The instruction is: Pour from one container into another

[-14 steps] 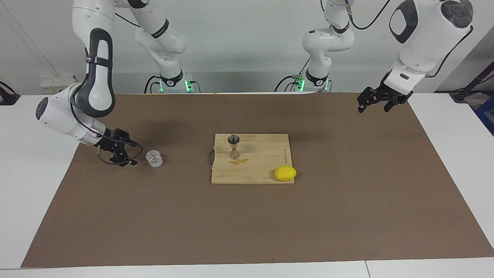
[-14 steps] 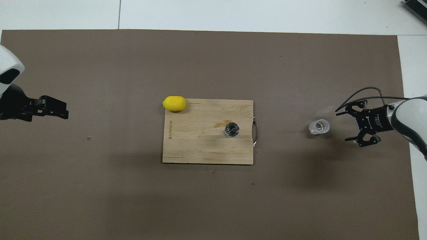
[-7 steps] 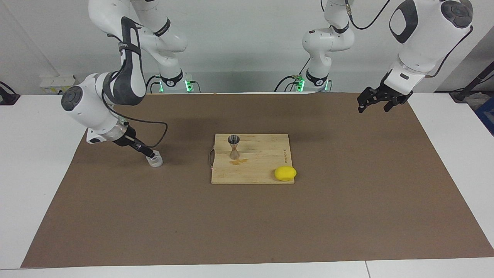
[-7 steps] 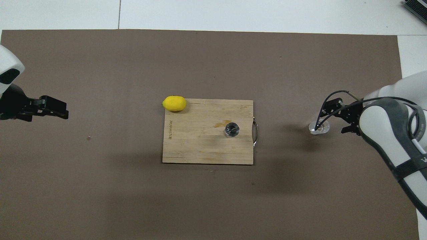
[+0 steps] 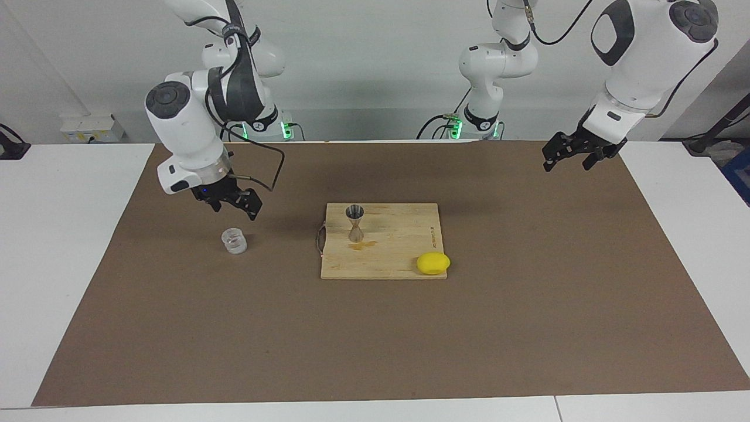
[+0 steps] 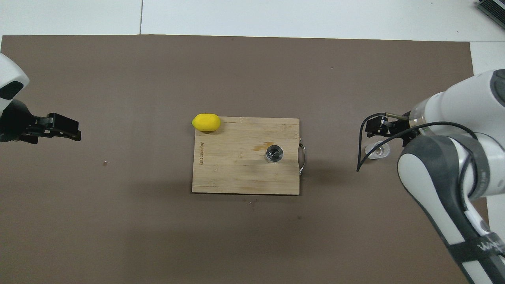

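The small squat clear cup (image 5: 234,241) stands upright, mouth up, left of centre in the facing view, on the brown-covered tabletop (image 5: 527,305). The right end effector (image 5: 233,202) hangs above it, apart, its cable partly hiding it overhead; its fingers are spread. The grey metal hourglass jigger (image 5: 355,223) stands upright on the wooden cutting board (image 5: 404,234). The left end effector (image 5: 573,151) waits at upper right, fingers spread

In the overhead view we see the small squat clear cup (image 6: 378,150) partly covered by the right arm's cable. The right gripper's fingers are apart, and so are those of the left arm's black gripper (image 5: 567,157). Both arms are cut off by the picture edges.
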You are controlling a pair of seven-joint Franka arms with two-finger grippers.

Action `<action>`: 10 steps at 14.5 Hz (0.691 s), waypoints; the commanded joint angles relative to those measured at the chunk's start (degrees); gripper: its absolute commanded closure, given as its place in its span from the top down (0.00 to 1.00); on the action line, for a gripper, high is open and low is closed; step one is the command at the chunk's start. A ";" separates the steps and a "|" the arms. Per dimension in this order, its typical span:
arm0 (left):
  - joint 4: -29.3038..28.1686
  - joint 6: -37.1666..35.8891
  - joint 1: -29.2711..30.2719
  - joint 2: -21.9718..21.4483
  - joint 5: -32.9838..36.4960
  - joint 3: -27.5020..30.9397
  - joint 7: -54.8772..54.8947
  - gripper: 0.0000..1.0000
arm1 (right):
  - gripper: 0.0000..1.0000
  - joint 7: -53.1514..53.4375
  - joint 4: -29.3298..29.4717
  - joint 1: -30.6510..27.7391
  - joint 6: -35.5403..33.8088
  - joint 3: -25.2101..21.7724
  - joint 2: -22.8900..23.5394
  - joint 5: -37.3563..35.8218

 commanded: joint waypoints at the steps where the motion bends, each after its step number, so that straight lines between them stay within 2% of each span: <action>1: -0.41 -0.41 -0.52 -0.77 1.04 0.28 -0.36 1.00 | 1.00 -1.90 7.56 -0.41 -6.86 -0.02 -0.73 -0.80; 5: -0.41 -0.41 -0.52 -0.77 1.04 0.28 -0.36 1.00 | 1.00 -5.66 17.85 -0.93 -15.92 -0.02 0.85 -1.23; 10: -0.41 -0.41 -0.52 -0.77 1.04 0.28 -0.36 1.00 | 1.00 -8.40 19.19 -0.58 -21.20 -0.11 0.42 -1.85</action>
